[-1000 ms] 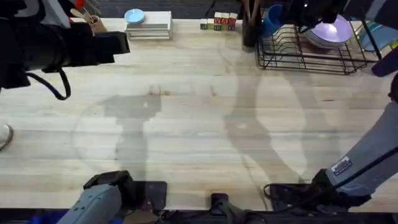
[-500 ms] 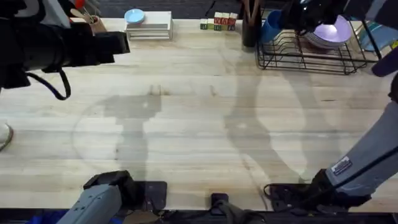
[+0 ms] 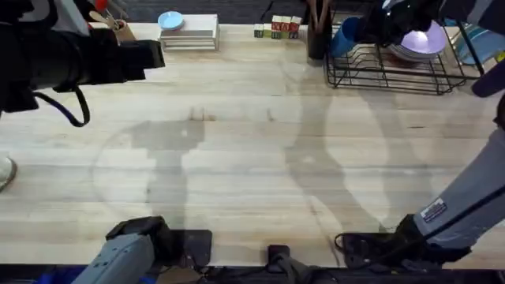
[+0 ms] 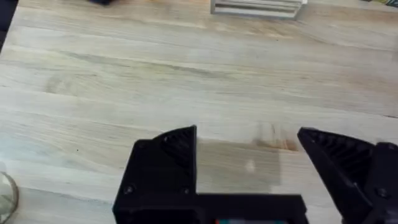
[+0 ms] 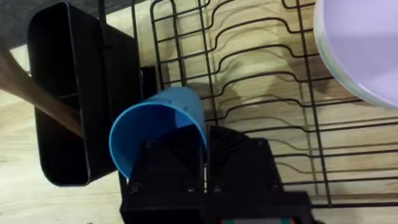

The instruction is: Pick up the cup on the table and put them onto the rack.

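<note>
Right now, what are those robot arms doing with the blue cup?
The right arm's fingers are pinched shut on the rim of the small blue plastic cup, holding it tilted over the corner of the black wire dish rack, beside a dark utensil holder. The cup isn't set down yet. The left arm's fingers hang open over the pale wooden table, holding nothing.

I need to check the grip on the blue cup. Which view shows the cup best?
The right wrist view: the blue cup is close, tilted, its open mouth visible, with the right gripper shut on its rim over the rack. Overhead, the cup is small and partly hidden.
</note>
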Robot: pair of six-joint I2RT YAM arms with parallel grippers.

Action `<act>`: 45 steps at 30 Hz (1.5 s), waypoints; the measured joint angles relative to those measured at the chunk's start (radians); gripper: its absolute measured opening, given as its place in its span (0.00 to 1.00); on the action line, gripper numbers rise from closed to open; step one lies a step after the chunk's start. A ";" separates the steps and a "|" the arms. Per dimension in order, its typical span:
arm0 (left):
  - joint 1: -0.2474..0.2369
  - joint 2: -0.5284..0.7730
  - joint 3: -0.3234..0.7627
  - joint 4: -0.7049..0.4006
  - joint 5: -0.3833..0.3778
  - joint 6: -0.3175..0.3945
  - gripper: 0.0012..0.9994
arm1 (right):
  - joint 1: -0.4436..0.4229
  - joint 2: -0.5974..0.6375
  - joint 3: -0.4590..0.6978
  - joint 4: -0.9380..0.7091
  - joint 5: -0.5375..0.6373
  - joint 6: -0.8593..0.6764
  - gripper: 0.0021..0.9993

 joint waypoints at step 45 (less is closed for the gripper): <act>0.000 0.000 0.000 0.000 0.000 0.000 0.99 | 0.000 -0.003 0.095 -0.197 0.068 -0.001 0.14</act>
